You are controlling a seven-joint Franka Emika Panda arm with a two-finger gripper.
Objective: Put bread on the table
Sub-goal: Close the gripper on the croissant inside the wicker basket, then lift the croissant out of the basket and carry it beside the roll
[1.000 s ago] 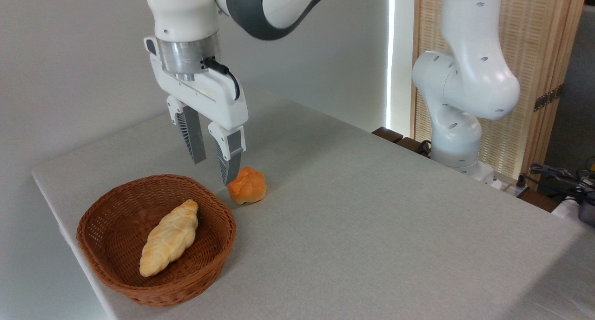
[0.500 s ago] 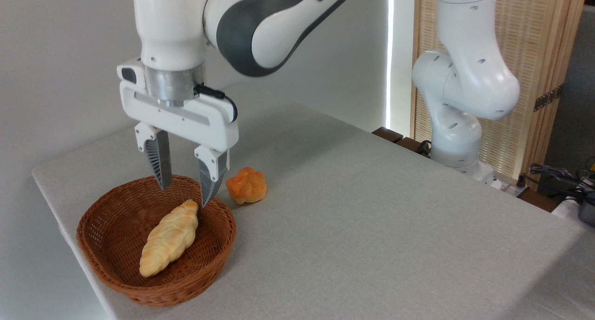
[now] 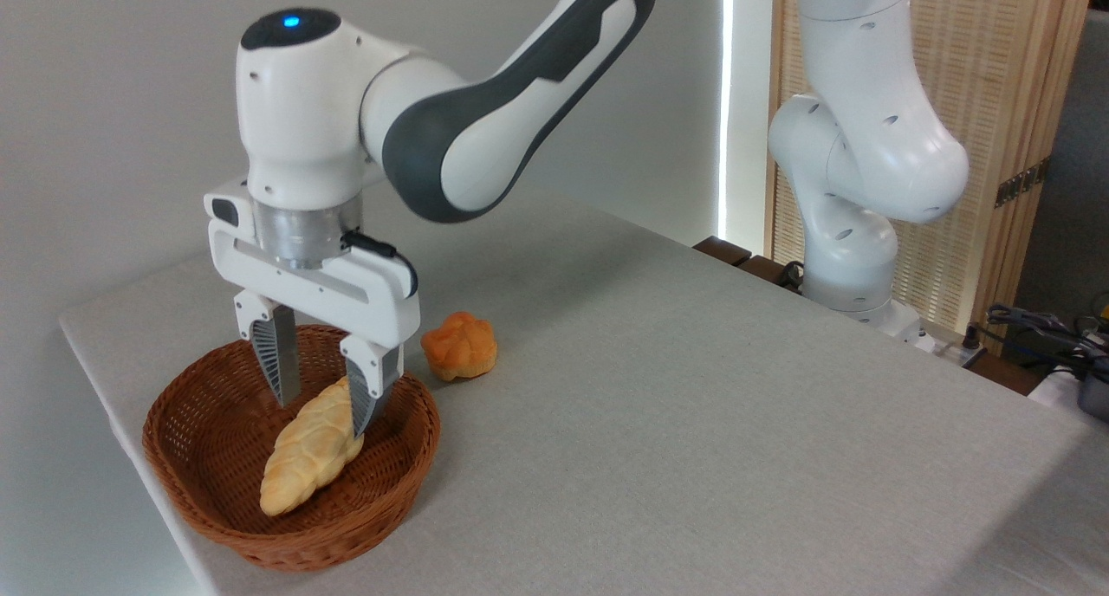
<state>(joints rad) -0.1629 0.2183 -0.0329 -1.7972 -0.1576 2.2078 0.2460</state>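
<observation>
gripper (image 3: 319, 416) jaws spread, nothing held — straddling upper end of braided loaf (image 3: 314, 446) in wicker basket (image 3: 217, 522). loaf's long axis runs 1 to 7 o'clock; fingers cross it. table (image 3: 693, 423) free toward 3 o'clock.

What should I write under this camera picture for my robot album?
Open gripper reaches into the wicker basket, fingers either side of the braided bread; an orange bun waits on the table.
</observation>
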